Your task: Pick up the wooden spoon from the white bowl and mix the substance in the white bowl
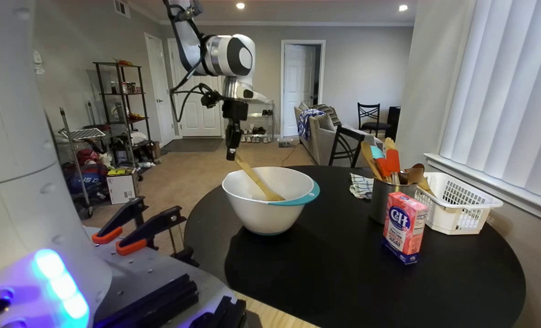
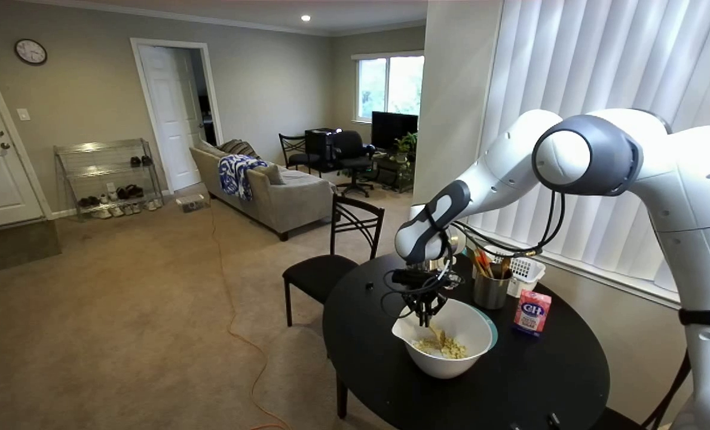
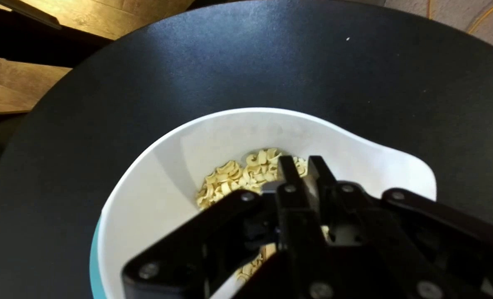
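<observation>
Your hand (image 3: 301,161), nearly closed, grips the spoon (image 1: 260,183) by its top; from there it slants down toward the bowl's (image 1: 266,218) teal side.

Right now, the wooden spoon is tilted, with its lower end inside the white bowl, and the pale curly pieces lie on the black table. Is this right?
The place of the pale curly pieces is wrong: they lie inside the white bowl, as the wrist view shows. The wooden spoon is tilted as you say.
</observation>
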### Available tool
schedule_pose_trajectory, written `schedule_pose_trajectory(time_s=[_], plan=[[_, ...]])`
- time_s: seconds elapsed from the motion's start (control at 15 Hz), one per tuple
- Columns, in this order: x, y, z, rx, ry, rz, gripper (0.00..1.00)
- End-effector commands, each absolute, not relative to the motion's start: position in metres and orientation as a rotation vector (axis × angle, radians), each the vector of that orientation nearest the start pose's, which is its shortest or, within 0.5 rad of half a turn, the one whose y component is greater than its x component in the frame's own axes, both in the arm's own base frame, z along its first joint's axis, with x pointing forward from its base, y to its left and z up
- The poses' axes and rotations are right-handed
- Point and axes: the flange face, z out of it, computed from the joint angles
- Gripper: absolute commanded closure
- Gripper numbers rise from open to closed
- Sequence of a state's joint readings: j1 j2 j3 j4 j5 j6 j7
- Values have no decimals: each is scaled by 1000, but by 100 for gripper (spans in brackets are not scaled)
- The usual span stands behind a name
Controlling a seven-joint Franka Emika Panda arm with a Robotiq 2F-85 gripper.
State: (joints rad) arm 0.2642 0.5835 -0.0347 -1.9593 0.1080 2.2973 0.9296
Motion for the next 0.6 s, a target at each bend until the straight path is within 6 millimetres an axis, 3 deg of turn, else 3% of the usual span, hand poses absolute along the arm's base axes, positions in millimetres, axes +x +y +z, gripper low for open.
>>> schedule_pose_trajectory(time_s=[0.0,0.07,0.13,0.2,0.27,0.47,0.53], plan=[[558,132,158,-2995,1353,377,97],[555,131,157,-2961,1428,469,97],[552,131,156,-2917,1490,574,65],[549,131,155,-2883,1538,644,62],[546,131,154,-2846,1584,715,92],[546,142,156,-2843,1492,764,100],[547,147,159,-2879,1421,716,72]])
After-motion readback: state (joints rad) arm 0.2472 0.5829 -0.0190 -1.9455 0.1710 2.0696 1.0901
